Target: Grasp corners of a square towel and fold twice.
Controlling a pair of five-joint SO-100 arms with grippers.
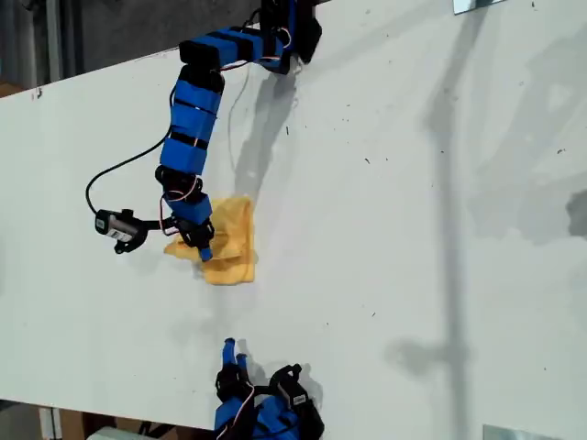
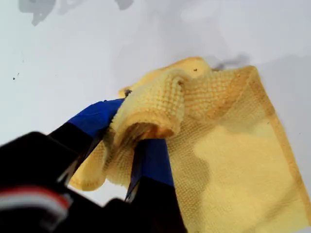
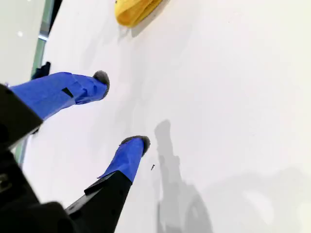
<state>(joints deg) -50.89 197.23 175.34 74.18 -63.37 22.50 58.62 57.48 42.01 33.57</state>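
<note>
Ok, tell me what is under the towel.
Under the towel only the white table shows around its edges. My first gripper pinches a bunched fold; whatever lies beneath the folded layers is covered.

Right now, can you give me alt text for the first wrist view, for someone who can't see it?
My first gripper, with blue fingers, is shut on a bunched fold of the yellow-orange knobbly cloth towel. The rest of the towel lies flat on the white table.

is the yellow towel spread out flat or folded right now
Folded. The towel lies as a small bunched stack on the table, and my first gripper pinches a doubled-over edge.
</note>
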